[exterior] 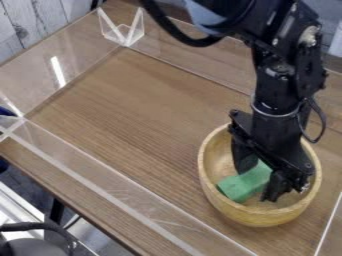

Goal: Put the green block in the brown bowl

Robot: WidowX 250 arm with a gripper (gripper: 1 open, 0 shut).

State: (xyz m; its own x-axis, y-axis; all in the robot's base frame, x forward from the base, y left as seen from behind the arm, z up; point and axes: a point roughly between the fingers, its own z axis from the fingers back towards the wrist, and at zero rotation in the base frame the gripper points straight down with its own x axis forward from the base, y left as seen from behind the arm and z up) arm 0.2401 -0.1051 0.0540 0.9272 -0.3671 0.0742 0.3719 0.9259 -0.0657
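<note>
The brown bowl (214, 198) stands on the wooden table at the lower right. Inside it lies the green block (245, 187), resting on the bowl's floor toward the left side. My black gripper (266, 184) points straight down into the bowl, right over the block. Its fingers (285, 184) stand spread apart on either side of the block's right end and do not seem to press on it, so the gripper looks open. The arm hides the bowl's far rim.
Low clear acrylic walls (80, 160) fence the wooden table (134, 110) at the front and left. A small clear plastic stand (123, 28) sits at the back left corner. The table's edge runs diagonally across the lower left.
</note>
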